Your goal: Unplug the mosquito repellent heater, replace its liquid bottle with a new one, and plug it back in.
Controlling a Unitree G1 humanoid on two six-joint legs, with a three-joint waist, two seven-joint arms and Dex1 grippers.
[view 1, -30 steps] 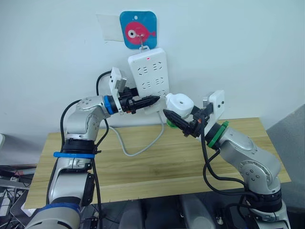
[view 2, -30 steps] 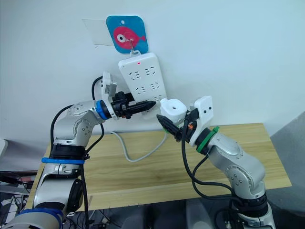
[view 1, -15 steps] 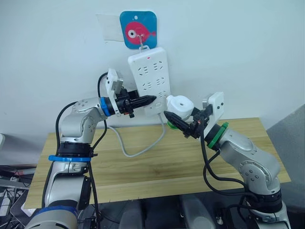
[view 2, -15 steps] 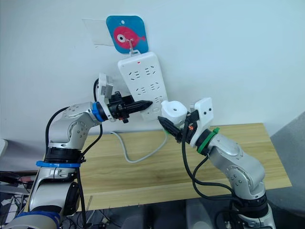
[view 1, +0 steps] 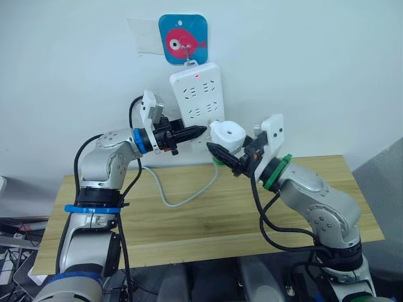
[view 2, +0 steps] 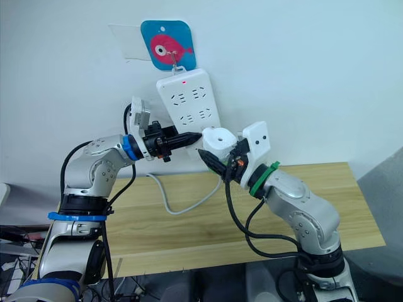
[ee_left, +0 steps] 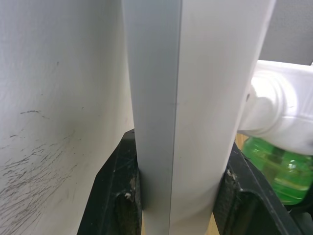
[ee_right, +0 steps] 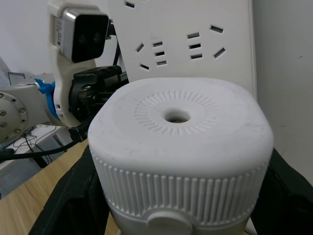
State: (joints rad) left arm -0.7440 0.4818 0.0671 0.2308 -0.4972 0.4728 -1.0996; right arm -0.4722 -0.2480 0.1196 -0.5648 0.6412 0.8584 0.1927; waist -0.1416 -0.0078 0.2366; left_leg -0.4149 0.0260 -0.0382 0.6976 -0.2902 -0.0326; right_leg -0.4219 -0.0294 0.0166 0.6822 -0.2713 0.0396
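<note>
Right pincer (view 1: pixel 218 151) grips heater (view 1: pixel 227 134) (vent up) | left pincer (view 1: pixel 196 131) clamps power strip (view 1: pixel 196 100)

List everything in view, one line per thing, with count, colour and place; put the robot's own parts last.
White rounded plastic mosquito repellent heater: one, white, held in front of the power strip's lower end, above the table.
Translucent green liquid bottle: one, green, seated under the heater.
Long white power strip: one, white with a red light near its top, hanging on the wall.
Grey power cable: one, grey, looping from the strip down over the table.
Blue square hook plate with a pink fish: one, on the wall above the strip.
Light wooden table: one, against the wall.
Left gripper: one, black, clamped on the power strip's lower edge.
Right gripper: one, black, closed around the heater.
</note>
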